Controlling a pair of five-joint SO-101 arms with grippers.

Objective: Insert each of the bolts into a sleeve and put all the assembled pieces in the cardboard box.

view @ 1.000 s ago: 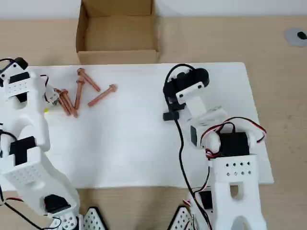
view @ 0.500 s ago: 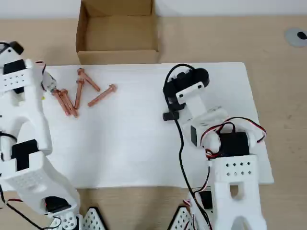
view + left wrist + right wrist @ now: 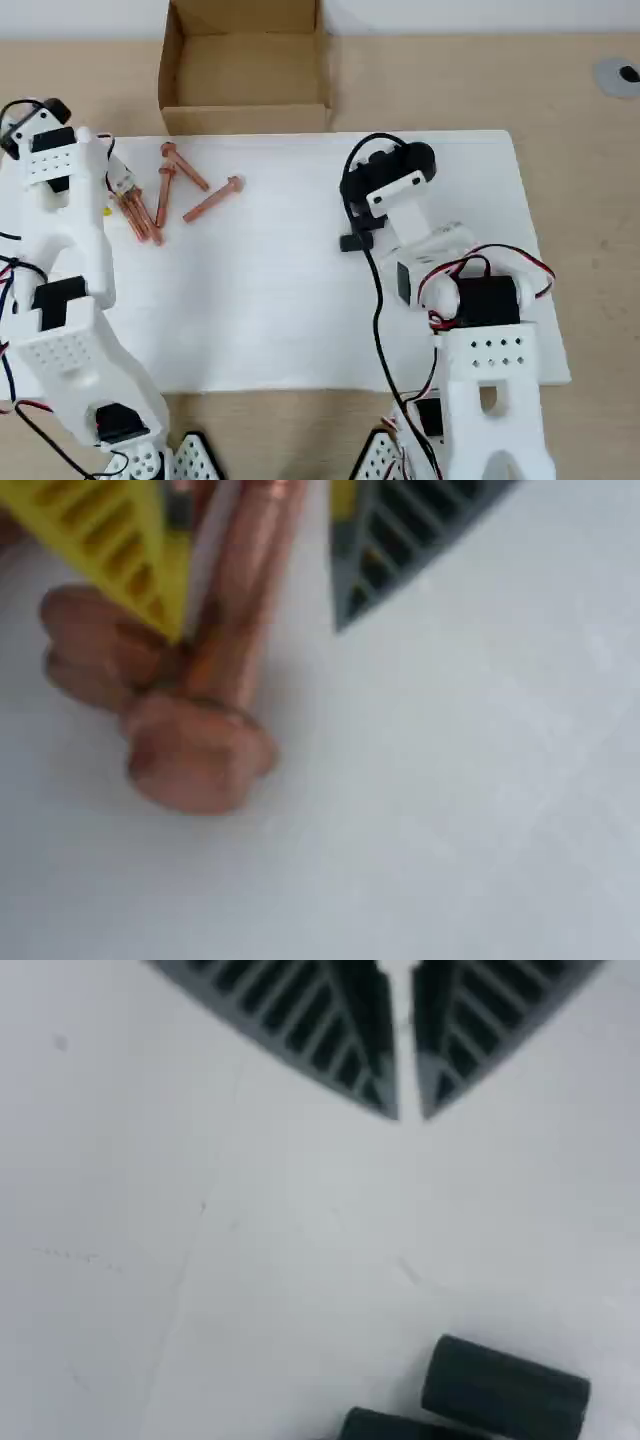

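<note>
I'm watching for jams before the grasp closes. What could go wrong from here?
1. The left claw straddles one bolt whose neighbour bolt lies touching it; closing could pinch both or flick the neighbour away.
2. The right claw is shut near the black sleeves; lowered like this, it might knock them rolling across the white mat.

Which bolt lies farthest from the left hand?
The lone bolt toward the white mat's middle; the other bolts lie closer to the left hand.
</note>
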